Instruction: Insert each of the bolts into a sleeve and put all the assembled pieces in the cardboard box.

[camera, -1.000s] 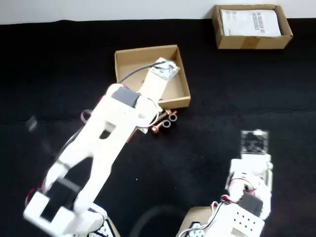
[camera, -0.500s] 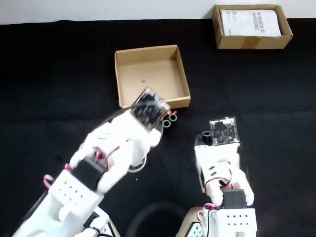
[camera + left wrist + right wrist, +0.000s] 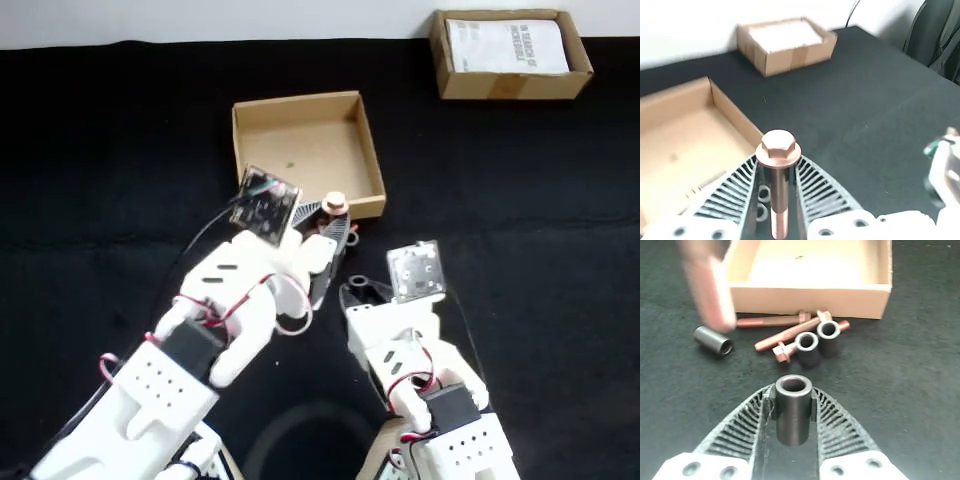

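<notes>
The left gripper is clamped on a copper bolt. The cardboard box lies below and to the left of its fingertips, so there is open room ahead of it. The right gripper is closed on a dark sleeve. In the high view it sits near the left one, with only a narrow strip of black table between them and wide open cloth on its outer side. Between the right gripper's tips and the box wall lie two loose sleeves, and a third sleeve lies off to one side. Loose bolts lie roughly along the wall. A carton sits well beyond, at the table's far edge.

The bolt's long axis stands upright across the fingers, with the hex head up and the thread down. The held sleeve also stands upright across its fingers, with an open end facing up.
</notes>
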Available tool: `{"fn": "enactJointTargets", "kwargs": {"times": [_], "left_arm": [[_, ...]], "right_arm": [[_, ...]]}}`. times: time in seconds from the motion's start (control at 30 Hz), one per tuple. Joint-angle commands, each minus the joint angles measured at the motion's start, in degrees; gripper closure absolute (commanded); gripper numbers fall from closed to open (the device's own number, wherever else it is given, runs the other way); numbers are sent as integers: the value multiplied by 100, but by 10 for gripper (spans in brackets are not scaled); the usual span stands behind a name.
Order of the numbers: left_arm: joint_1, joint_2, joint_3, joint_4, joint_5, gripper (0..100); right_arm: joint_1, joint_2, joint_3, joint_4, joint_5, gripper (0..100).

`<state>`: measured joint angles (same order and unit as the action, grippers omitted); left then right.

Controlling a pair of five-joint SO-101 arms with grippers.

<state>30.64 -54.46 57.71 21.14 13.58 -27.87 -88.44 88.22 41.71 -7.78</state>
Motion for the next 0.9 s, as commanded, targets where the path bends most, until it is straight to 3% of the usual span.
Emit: {"fn": "enactJointTargets", "kwargs": {"times": [0.0,0.3,0.67,0.87], "left_arm": [[75,558,-637,-185,369,992],[84,1376,-1182,-185,730,992],[92,1393,-936,-193,747,992],[119,1393,-919,-176,1108,992]], "right_arm": [[-215,-75,-312,40,-62,991],[-277,-75,-321,-303,-62,991],[-259,-75,-321,-382,-35,991],[-242,-75,-321,-409,-26,991]]}}
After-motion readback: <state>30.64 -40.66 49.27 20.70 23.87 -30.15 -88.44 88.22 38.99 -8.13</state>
